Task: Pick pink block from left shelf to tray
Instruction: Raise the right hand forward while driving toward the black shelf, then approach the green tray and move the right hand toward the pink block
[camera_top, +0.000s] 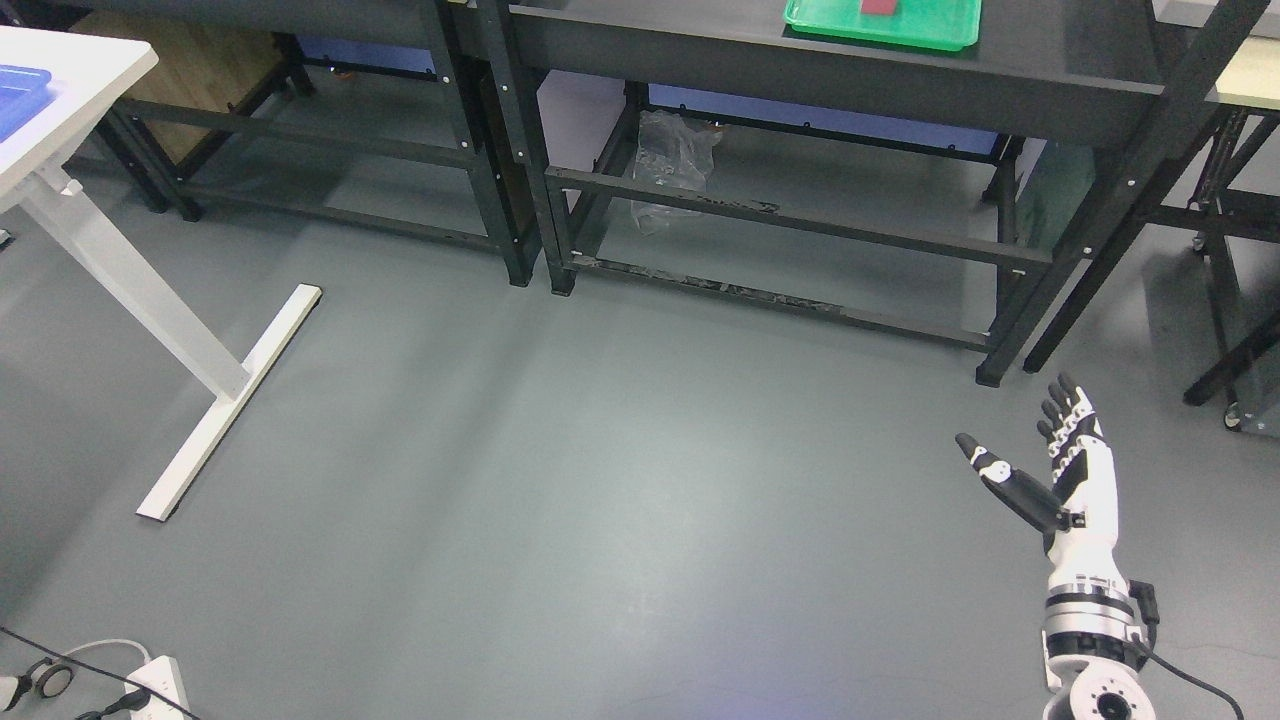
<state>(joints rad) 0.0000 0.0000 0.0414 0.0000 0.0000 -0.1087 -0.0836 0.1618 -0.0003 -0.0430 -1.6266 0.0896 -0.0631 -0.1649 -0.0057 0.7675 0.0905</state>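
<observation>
Approach step, we judge: block (881, 7) lies in the green tray (940, 32) on the dark shelf (820, 70), far above the right robot hand (1040, 455). Robot hand spread, empty, over bare floor (600, 480). Next we need to close on the shelf.

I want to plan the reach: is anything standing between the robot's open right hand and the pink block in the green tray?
Yes, the dark shelf's frame. The right hand hangs over bare grey floor, while the pink block lies in the green plastic tray on the dark metal shelf, whose front edge sits between them.
</observation>
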